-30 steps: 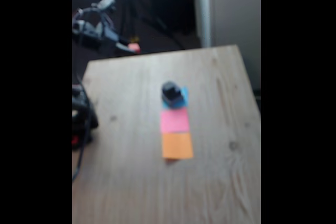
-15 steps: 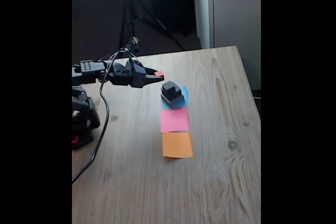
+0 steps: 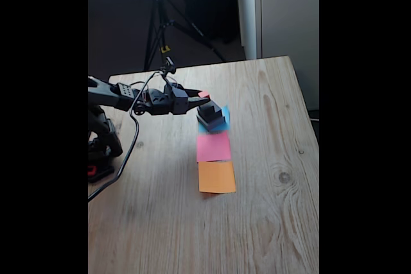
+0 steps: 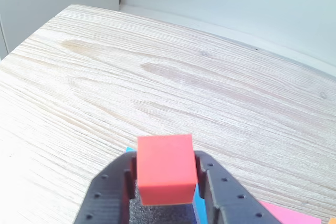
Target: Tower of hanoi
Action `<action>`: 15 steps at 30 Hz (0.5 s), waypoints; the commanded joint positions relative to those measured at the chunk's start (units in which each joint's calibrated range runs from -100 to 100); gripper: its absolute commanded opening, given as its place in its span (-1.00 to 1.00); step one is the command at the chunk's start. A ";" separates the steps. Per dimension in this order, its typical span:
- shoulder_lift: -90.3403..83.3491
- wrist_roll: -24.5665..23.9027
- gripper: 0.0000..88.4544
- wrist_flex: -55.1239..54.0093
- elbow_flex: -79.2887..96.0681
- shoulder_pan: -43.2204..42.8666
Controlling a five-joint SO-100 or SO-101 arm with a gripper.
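Jaws are clenched on the tiny red cube [image 4: 165, 168], one black finger [image 4: 112, 192] on each side of it. The cube is smooth w/ flat faces and sharp corners; the fingers are matte plastic w/ small round dimples along their inner edges. In the fixed view the gripper [image 3: 202, 97] hangs just above the stack of dark blocks [image 3: 210, 115], w/ the cube a small red spot at its tip, above and a bit left of the stack's top.

The stack is boxy, dark grey to black, and its layers are hard to tell apart. It sits on the blue paper square [image 3: 224, 120], near the middle of the table, closer to the far edge. The pink paper square [image 3: 213, 147] lies just beside the blue one, toward the near edge, and the orange paper square [image 3: 216, 177] comes next, the three in a row. The papers are flat and thin. The table [image 3: 270, 158] is pale wood w/ wavy grain lines and a dark knot near its right edge.

Vs half a sec ago: the arm [image 3: 122, 97] has reached further right and dropped lower, so the cube is now right over the stack. Stack and papers have not moved. A black cable [image 3: 125, 155] hangs from the arm to the table's left edge.
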 commanded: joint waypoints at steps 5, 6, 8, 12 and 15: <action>-0.26 1.04 -0.94 -2.12 1.42 -0.68; -0.18 1.04 -0.94 -2.52 1.70 -0.76; 0.12 1.04 -0.94 -2.93 1.79 -0.84; 1.86 1.04 -0.94 -4.87 1.33 -0.93; 3.07 1.04 -0.94 -5.52 0.97 -0.76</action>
